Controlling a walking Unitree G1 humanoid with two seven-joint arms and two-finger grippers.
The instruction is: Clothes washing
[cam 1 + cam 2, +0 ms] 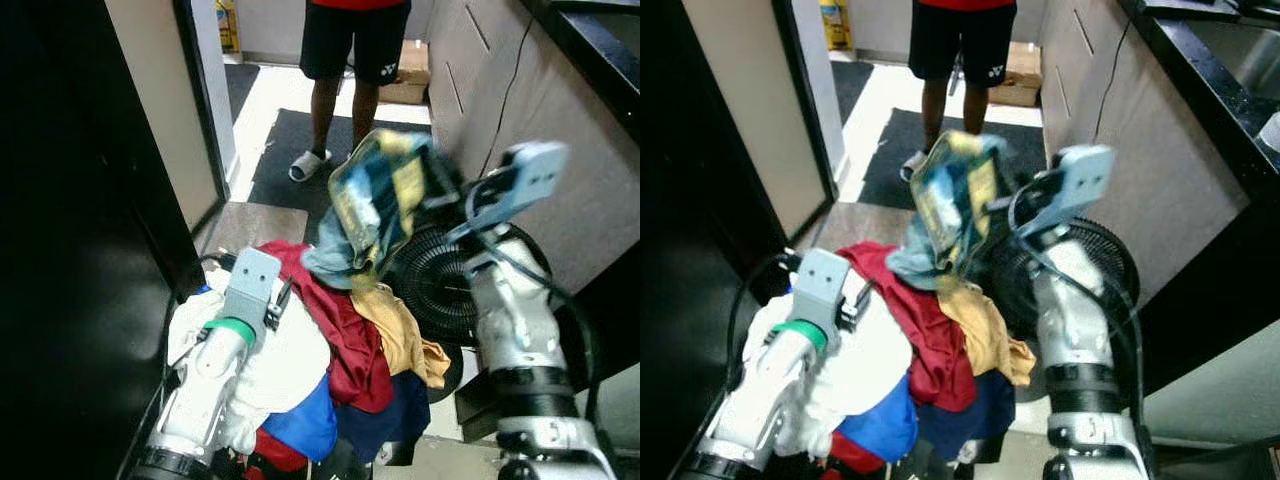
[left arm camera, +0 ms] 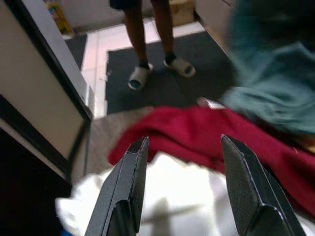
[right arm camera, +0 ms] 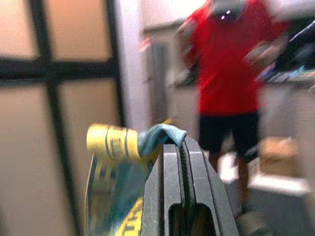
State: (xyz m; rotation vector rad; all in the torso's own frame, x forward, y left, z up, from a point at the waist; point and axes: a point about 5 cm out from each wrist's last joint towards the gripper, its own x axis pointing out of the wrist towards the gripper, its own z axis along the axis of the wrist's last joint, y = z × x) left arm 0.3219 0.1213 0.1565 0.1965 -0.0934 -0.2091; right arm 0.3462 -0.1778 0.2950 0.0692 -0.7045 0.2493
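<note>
Holding a blue and yellow garment up in the air, my right gripper has its 2 fingers pressed together on a fold of the cloth; the rest hangs down over the heap. Below it sits the laundry pile: a red piece, a mustard one, dark blue cloth and a white item. My left gripper hovers just above the white item, its 2 fingers spread wide with nothing between them. A black fan stands beside the pile. A person in a red top and dark shorts stands on the dark mat beyond.
</note>
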